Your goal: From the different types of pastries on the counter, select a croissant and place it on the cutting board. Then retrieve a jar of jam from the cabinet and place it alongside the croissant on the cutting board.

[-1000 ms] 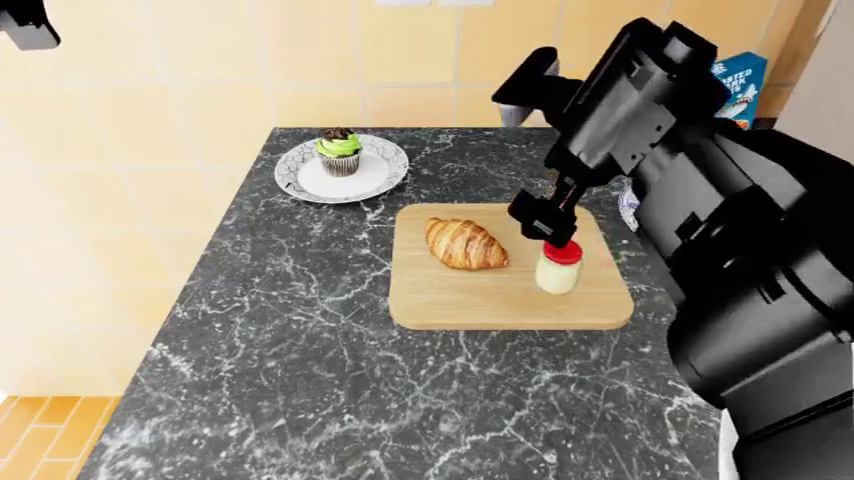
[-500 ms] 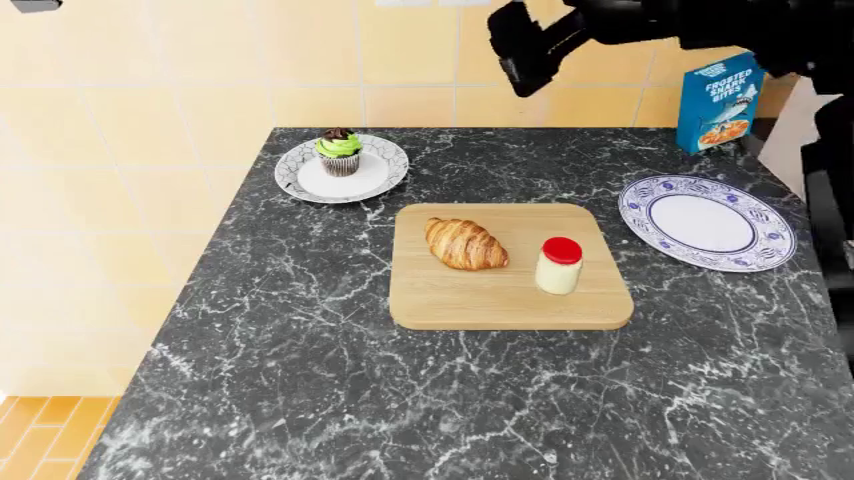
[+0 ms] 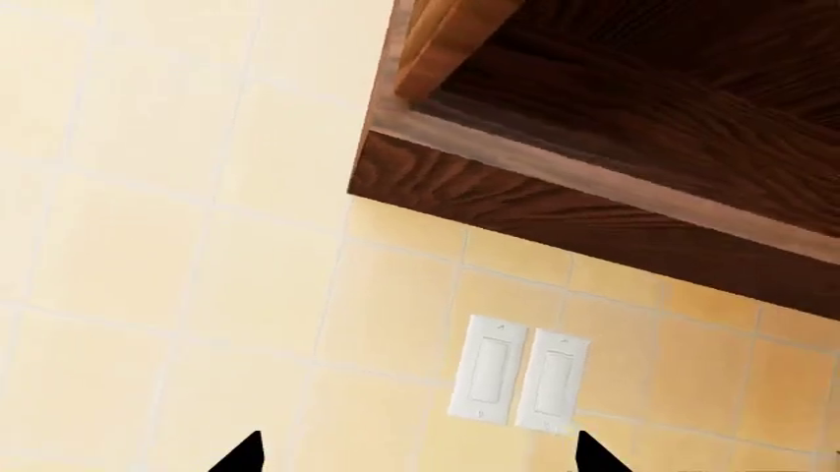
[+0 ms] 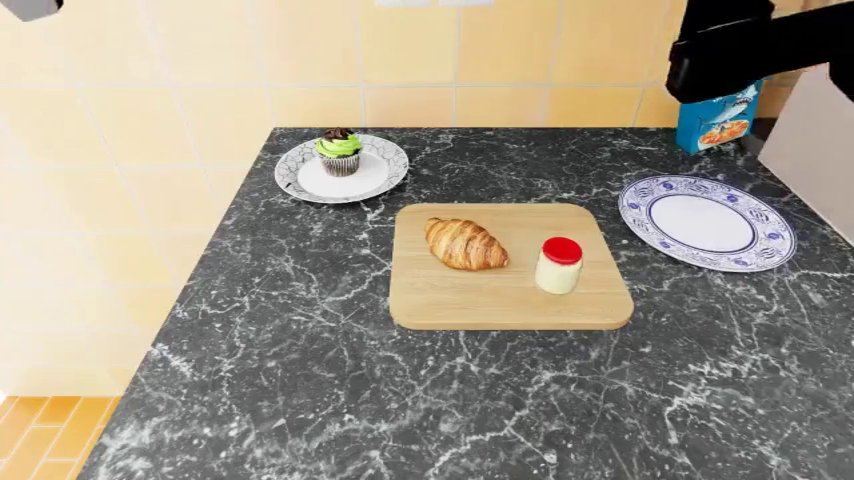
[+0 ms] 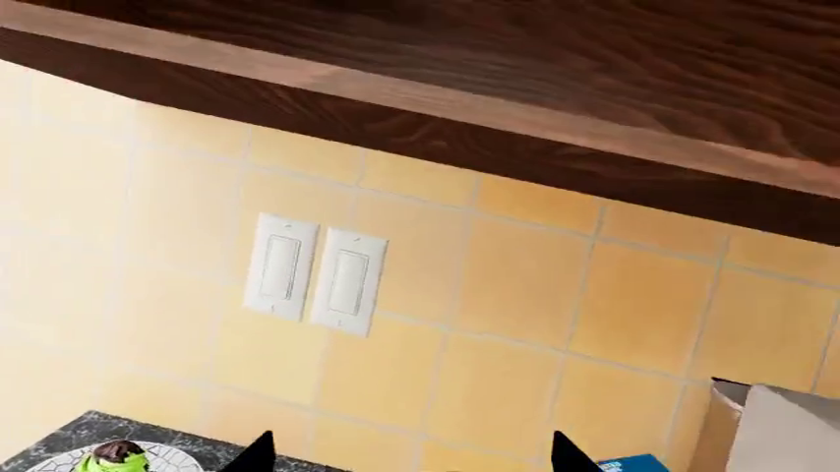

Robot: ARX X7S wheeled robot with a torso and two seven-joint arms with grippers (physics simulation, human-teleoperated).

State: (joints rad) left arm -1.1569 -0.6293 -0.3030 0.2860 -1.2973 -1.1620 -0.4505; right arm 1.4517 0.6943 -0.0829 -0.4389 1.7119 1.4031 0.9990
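Observation:
The golden-brown croissant (image 4: 466, 244) lies on the light wooden cutting board (image 4: 454, 300) in the middle of the dark marble counter (image 4: 294, 360). The jar of jam (image 4: 558, 265), cream with a red lid, stands upright on the board just right of the croissant, with nothing touching it. My right arm (image 4: 747, 45) is raised at the top right, well away from the board. The right gripper (image 5: 412, 460) is open and empty, facing the tiled wall. The left gripper (image 3: 417, 462) is also open and empty, high up toward the wall.
A green-frosted cupcake (image 4: 339, 151) sits on a white plate (image 4: 374, 180) at the back left. A blue-patterned plate (image 4: 706, 222) lies to the right, and a blue cereal box (image 4: 721, 125) stands behind it. Wall switches (image 5: 315, 270) and the cabinet underside (image 5: 525, 59) are above.
My right gripper has come off the jar's lid; the arm has risen and swung to the upper right. The jar stays standing on the board.

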